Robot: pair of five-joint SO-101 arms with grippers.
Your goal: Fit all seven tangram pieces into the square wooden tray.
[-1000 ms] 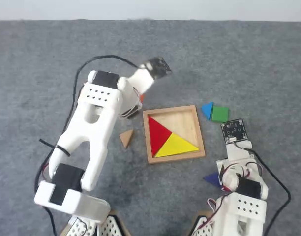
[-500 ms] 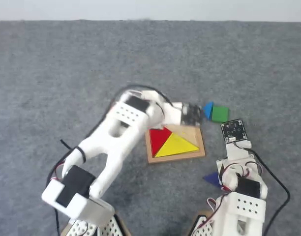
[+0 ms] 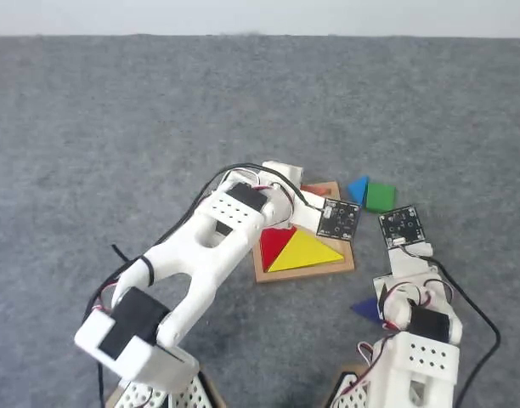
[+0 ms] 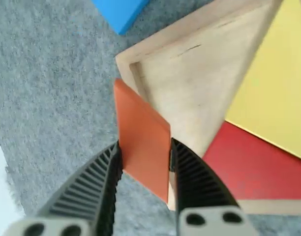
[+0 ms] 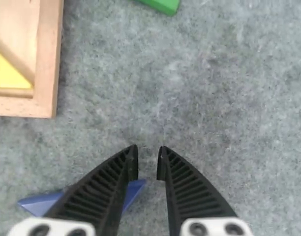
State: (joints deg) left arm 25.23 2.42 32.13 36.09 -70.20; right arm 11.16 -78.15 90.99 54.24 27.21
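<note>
1. Left gripper: clamped on an orange tangram piece, one black jaw on each of two opposite edges, broad flat face to the wrist camera.
2. Orange tangram piece: sits over the corner of the square wooden tray, lower edge at the rim near that corner. Can't tell if it touches the wood. In the high view it is an orange sliver at the tray's far edge.
3. Left arm: stretched across the tray's far-left part, wrist above the tray's right half.
4. Tray contents: red triangle and yellow triangle lying flat, touching along one edge. Bare wood on the far side.
5. Right gripper: jaws drawn almost together, thin gap, nothing between them, low over the grey carpet just right of the tray's near corner.
6. Dark blue triangle: flat on the carpet, partly under the right gripper's jaw. High view puts it beside the right arm.
7. Blue triangle and green square: touching each other, on the carpet just right of the tray's far corner.
</note>
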